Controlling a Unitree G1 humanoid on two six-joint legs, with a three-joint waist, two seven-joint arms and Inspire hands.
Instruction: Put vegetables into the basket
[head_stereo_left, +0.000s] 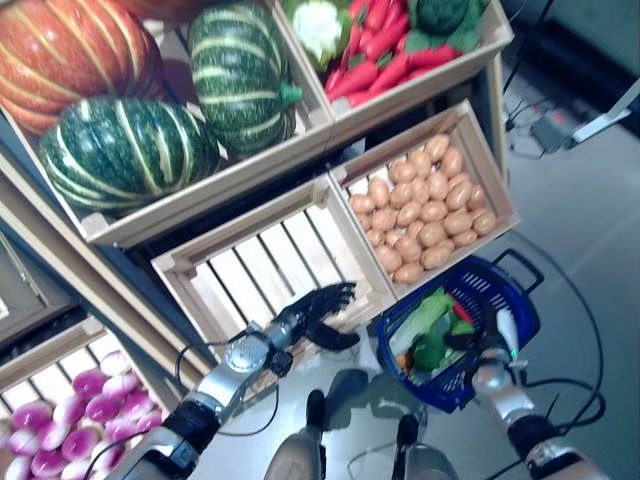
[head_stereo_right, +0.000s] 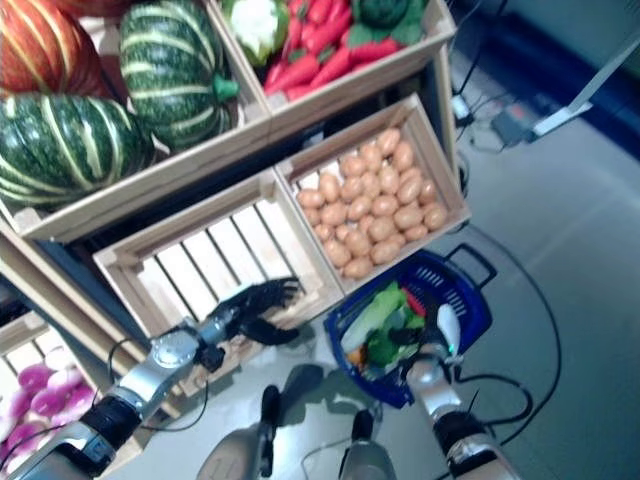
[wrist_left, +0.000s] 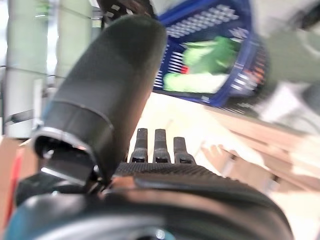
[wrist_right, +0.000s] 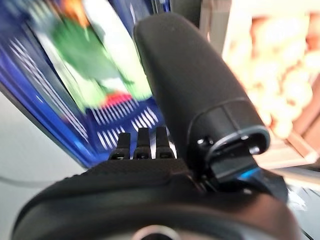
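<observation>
Light was even and fairly bright in both eye views, with a cool bluish wash over the floor (head_stereo_left: 590, 200). Pale slats of the empty crate (head_stereo_left: 265, 265) looked washed out. Soft shadows lay under the shelves. In the wrist views motion blur smeared the basket (wrist_left: 210, 55) and the potatoes (wrist_right: 280, 85), while each hand (wrist_right: 200, 95) filled the foreground, fairly sharp.

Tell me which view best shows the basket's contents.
The left eye view: the blue basket lies open with green vegetables inside. The right eye view matches it; both wrist views show them blurred behind thumbs.
</observation>
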